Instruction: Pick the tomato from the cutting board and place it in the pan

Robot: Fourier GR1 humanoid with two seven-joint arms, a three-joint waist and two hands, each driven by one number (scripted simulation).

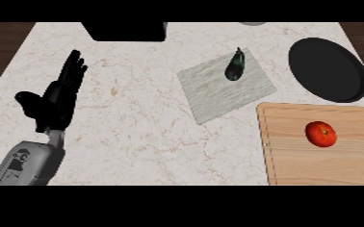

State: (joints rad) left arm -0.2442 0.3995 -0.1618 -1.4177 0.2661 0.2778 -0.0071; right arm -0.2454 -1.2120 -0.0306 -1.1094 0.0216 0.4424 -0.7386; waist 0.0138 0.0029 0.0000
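The tomato lies on the cutting board, just below the pan. The left robot hand is held open and empty; the tomato is best approached from above and enclosed.

**One camera, looking pretty much straight down**

So there's just the one view here, from the robot's head, pointed steeply down at the counter. It sits high enough to take in most of the marble top, with dark wood strips showing past its left and right far corners. The near edge is at the bottom, where the left forearm comes in. The cutting board gets cropped at the right and bottom, the pan is clipped at the right, and a black box is cut by the top. No second view to compare.
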